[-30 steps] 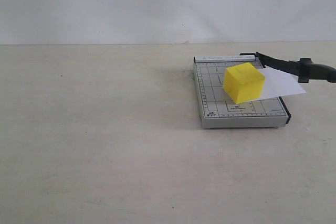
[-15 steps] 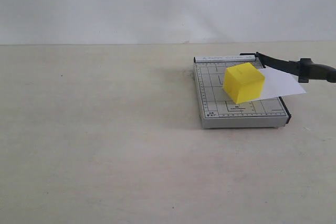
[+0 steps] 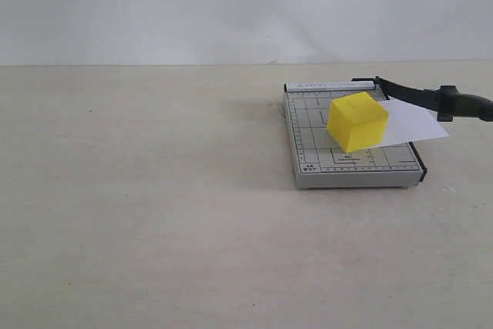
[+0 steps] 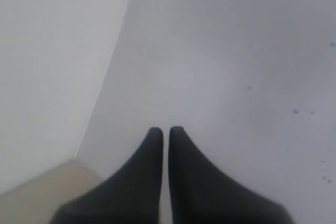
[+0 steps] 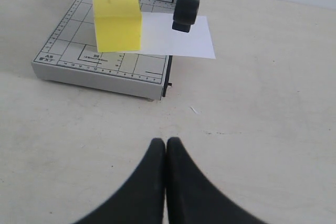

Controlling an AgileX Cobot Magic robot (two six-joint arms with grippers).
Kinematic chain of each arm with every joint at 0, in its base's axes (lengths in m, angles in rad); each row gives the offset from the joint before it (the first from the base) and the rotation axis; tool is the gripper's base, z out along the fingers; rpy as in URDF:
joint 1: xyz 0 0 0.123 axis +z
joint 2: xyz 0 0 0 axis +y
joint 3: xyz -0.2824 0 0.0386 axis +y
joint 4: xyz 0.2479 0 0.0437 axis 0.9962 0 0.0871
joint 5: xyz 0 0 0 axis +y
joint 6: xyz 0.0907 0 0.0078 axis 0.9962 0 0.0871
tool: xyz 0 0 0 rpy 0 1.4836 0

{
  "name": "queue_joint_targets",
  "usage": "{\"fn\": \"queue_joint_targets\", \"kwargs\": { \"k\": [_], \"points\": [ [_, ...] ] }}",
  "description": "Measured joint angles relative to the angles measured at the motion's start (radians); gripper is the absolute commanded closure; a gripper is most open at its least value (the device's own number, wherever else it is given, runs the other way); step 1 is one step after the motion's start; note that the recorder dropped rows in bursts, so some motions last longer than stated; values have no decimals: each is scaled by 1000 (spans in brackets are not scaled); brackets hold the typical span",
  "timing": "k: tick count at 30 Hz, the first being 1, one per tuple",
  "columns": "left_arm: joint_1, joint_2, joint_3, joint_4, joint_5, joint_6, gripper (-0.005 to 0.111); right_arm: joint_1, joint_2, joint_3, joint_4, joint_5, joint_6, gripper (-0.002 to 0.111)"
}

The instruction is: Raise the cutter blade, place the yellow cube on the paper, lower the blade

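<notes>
Yellow cube [image 3: 357, 121] seated upright on the grey gridded cutter base [image 3: 312, 132], one lower edge meeting the paper [image 3: 416, 122]; sheet apparently tucked beneath that side, extent underneath not discernible. Paper overhanging the base edge below the cutter blade [image 3: 408, 94]. Blade raised from its hinge at the far corner, with thick black handle [image 3: 464, 104] held clear above the sheet. Right hand [image 5: 166, 142] closed and empty, hovering over the bare tabletop [image 3: 154, 190] near the front of the base, well apart from the handle. Left hand [image 4: 166, 129] likewise closed on nothing, facing a pale blank surface away from the cutter. Judged stage: raising and placing done, lowering not yet begun. Next move likely to require opening the right hand, reaching across to the handle, closing around it, then swinging down along the base edge without nudging the cube.
</notes>
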Motion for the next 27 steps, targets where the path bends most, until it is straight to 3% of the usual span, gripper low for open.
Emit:
{"fn": "queue_joint_targets", "kwargs": {
  "k": [3, 7, 13, 18, 27],
  "points": [
    [43, 16, 87, 80, 11, -6, 102, 0, 0, 0, 0, 0, 0, 108],
    [49, 18, 185, 297, -21, 189, 102, 0, 0, 0, 0, -2, 0, 108],
    [-43, 7, 308, 380, -30, 414, 102, 0, 0, 0, 0, -20, 0, 108],
    [-129, -25, 390, 331, -30, 303, 102, 0, 0, 0, 0, -22, 0, 108],
    [-133, -273, 508, 300, 99, 79, 102, 0, 0, 0, 0, -22, 0, 108]
  ]
}}
